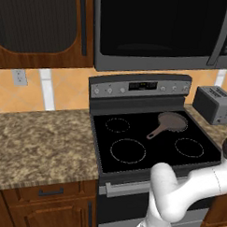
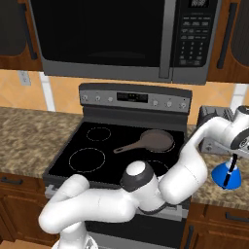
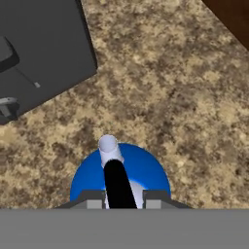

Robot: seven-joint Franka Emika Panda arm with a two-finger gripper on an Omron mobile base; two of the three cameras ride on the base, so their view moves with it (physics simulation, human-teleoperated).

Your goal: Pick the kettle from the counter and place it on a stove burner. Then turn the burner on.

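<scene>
Background: dark microwave [image 2: 121,39] mounted over the stove's grey control panel [image 1: 140,86], flanked by dark reddish wood upper cabinets [image 1: 42,30]. Backsplash is orange-tan tile with a white vertical stripe [image 1: 47,89] and a wall outlet [image 1: 19,76] at left. A grey toaster [image 1: 214,104] stands right of the stove, and a brown frying pan [image 2: 151,140] sits on the black cooktop's rear right.

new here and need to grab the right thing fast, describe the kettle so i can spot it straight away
Start at the black glass cooktop and go right, onto the speckled brown granite counter, in front of the grey metal toaster. There stands the small bright blue cone-shaped kettle with its thin dark upright handle, under the robot's pincer. Unlike the brown long-handled frying pan, it is blue and off the cooktop.
</scene>
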